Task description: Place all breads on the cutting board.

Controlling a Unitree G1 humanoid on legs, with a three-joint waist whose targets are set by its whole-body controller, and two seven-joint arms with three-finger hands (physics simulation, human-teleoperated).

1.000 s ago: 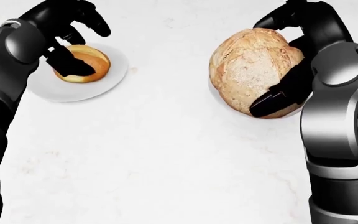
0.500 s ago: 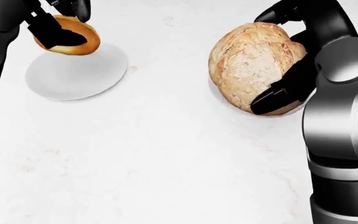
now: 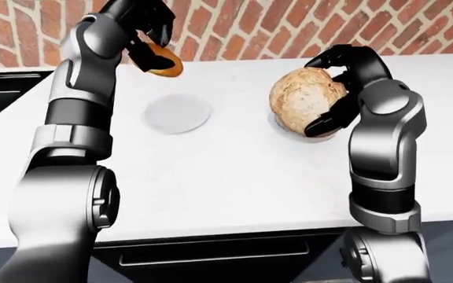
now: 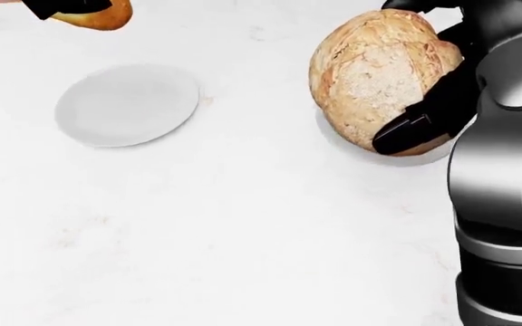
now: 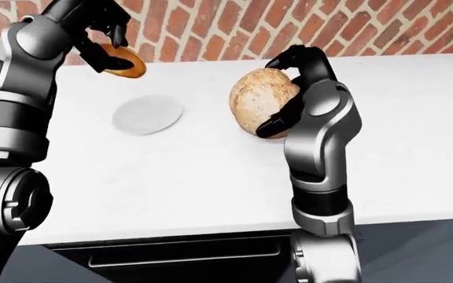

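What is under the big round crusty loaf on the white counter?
A sliver of pale plate rim peeks out below the large round crusty loaf. The loaf and the right hand gripping it cover the rest.

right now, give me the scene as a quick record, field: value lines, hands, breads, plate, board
left hand: raised above the counter, fingers closed on the small bun
right hand: wrapped round the large round loaf, which is low over its plate
empty plate: white, bare, on the white counter
cutting board: not in any view
backdrop: brick wall
breads on board: none visible
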